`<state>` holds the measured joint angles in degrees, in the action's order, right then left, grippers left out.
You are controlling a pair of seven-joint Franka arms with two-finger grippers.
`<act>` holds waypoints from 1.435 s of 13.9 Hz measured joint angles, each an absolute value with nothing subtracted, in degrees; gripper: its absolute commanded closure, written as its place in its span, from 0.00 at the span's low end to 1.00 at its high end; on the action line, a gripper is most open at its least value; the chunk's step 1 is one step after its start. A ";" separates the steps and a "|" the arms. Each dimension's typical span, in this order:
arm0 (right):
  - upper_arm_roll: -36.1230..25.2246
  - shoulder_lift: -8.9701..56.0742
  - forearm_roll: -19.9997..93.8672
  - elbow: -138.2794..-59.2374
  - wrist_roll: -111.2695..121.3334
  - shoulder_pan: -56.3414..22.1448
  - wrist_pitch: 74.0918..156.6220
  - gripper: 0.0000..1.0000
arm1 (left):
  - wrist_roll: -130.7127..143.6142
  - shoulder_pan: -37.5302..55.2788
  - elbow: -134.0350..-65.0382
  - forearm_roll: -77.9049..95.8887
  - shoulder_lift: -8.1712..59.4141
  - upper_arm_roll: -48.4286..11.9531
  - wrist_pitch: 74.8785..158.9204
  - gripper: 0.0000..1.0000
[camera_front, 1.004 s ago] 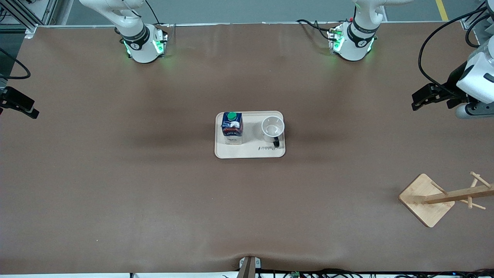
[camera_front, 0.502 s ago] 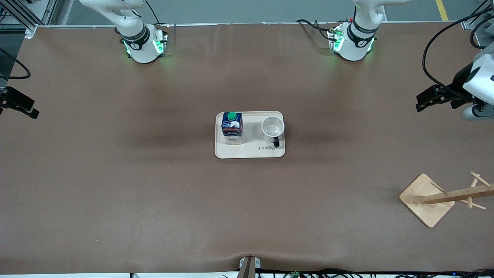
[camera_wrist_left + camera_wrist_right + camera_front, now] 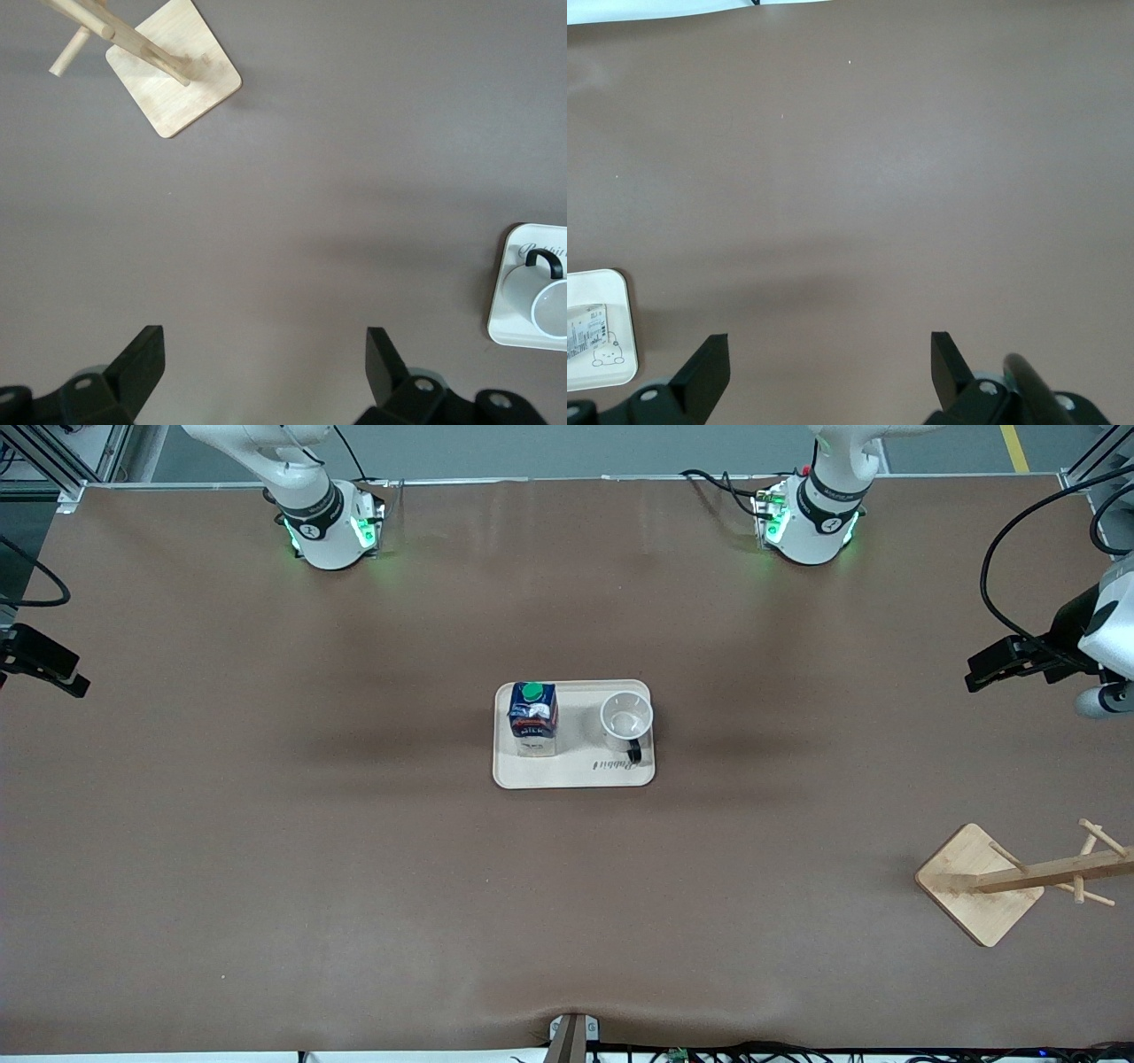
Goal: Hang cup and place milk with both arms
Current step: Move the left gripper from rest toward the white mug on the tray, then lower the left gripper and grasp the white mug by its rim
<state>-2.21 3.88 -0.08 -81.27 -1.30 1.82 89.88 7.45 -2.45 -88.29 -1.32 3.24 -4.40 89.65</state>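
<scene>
On the brown tabletop point(image 3: 266, 824) there was one tray point(image 3: 576, 775), and it carried one milk carton point(image 3: 532, 717) and one cup point(image 3: 626, 717). One wooden cup rack point(image 3: 1019, 881) stood toward the left arm's end. Two robot arms were mounted, one left arm point(image 3: 819, 505) and one right arm point(image 3: 306, 500), each with one gripper, the left gripper point(image 3: 266, 372) and the right gripper point(image 3: 828, 372), and each gripper showed two fingers.
</scene>
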 measured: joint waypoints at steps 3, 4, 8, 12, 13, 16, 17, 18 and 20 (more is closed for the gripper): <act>-2.22 3.88 -0.08 -81.27 -1.30 1.82 89.88 0.00 | 7.45 -1.76 -88.50 -1.30 3.47 -5.46 89.37 0.00; -2.21 3.88 -0.08 -81.27 -1.30 1.82 89.88 0.00 | 7.45 -1.26 -88.81 -1.21 3.84 -6.14 89.38 0.00; -2.21 3.88 -0.08 -81.27 -1.30 1.82 89.88 0.00 | 13.07 1.87 -90.44 -0.92 7.21 -9.58 91.99 0.00; -2.22 3.88 -0.08 -81.27 -1.30 1.82 89.89 0.00 | 30.46 9.88 -99.64 -0.92 8.60 -13.15 102.98 0.00; -2.22 3.88 -0.08 -81.27 -1.30 1.82 89.88 0.00 | 34.59 12.00 -102.46 -0.93 8.97 -13.78 106.87 0.00; -2.21 3.88 -0.08 -81.27 -1.30 1.82 89.88 0.00 | 39.26 14.17 -109.83 -0.93 10.39 -14.25 115.90 0.00; -2.21 3.88 -0.08 -81.27 -1.30 1.82 89.89 0.00 | 39.32 13.87 -111.59 -0.93 10.83 -14.22 117.58 0.00; -2.21 3.88 -0.08 -81.27 -1.30 1.82 89.89 0.00 | 39.32 13.47 -112.84 -0.93 11.14 -14.19 118.77 0.00; -2.22 3.90 -0.08 -81.28 -1.30 1.82 89.88 0.00 | 39.35 13.21 -113.88 0.05 11.68 -14.14 120.11 0.00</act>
